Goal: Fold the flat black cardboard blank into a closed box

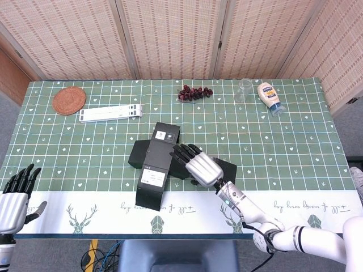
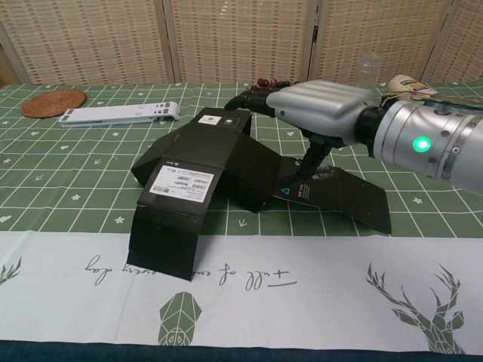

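The right hand (image 1: 203,166) is seen stretched flat above the black cardboard blank (image 1: 153,164), fingers (image 2: 253,100) extended and apart, nothing held; in the chest view the thumb (image 2: 311,160) is pointed down at the blank's right-hand panel, though contact cannot be confirmed. The left hand (image 1: 14,192) is shown at the near left edge of the tabletop (image 1: 295,136), fingers spread and empty, well apart from the blank. The blank is spread near the middle of the tabletop, partly raised along its creases, with a white label (image 2: 179,182) on the flap toward the near edge, which overlaps the white deer-printed border (image 2: 302,286) of the green checked cloth. Along the far side are ranged a round woven coaster (image 1: 69,100), a white folding stand (image 1: 110,113), a bunch of dark grapes (image 1: 194,92), a clear glass (image 1: 244,90) and a mayonnaise bottle (image 1: 269,97) lying on its side.
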Available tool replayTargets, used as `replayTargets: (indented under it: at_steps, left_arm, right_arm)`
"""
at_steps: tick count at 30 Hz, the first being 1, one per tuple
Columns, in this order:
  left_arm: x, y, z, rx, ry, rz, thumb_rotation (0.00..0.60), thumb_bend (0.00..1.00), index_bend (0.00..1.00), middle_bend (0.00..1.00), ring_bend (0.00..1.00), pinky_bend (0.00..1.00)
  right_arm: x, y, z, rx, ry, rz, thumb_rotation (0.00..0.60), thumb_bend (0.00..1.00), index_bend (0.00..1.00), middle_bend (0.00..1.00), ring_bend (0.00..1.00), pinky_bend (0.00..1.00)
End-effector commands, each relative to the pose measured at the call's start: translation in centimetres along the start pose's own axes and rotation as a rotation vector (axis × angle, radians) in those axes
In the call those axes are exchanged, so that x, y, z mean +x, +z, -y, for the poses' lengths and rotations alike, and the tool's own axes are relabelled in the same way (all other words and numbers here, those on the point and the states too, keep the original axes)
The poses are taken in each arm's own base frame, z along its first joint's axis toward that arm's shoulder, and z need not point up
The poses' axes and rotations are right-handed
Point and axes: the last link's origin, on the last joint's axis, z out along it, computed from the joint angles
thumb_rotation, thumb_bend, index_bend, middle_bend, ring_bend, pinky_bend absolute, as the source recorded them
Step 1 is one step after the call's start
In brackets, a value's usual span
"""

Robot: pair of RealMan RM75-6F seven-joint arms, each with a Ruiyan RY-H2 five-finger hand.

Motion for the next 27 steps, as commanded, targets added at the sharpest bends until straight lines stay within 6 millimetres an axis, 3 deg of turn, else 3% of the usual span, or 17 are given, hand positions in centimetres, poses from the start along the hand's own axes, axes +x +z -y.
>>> replayTargets:
  at_steps: [1,8,14,27]
  left_arm:
    - [0.0,-0.1,0.0,-0.001,-0.001,-0.001,0.6,0.25,0.0,0.0,0.06,0.13]
    - [-0.1,-0.4,0.1,0.002,-0.005,0.002,0.6,0.25,0.0,0.0,0.06,0.13]
    - [-0.3,-0.7,0.4,0.009,-0.007,0.007,0.6,0.25,0.0,0.0,0.06,0.13]
    - [-0.9,-0.5,0.4,0.006,-0.016,0.024,0.6,0.25,0.0,0.0,0.06,0.13]
  right_arm:
    - [-0.8,1.2,0.6,0.001,-0.029,0.02,0.6,0.19,0.0,0.0,0.0,0.05]
    - [-2.5,2.4,1.1,-0.032,-0.034,0.066,0.6,0.19,0.0,0.0,0.0,0.0]
    - [-4.1,1.7,0.8,-0.057,-0.052,0.09,0.6,0.19,0.0,0.0,0.0,0.0]
    - [-5.4,2.1,-0.2,-0.116,-0.089,0.05,0.6,0.21,0.0,0.0,0.0,0.0]
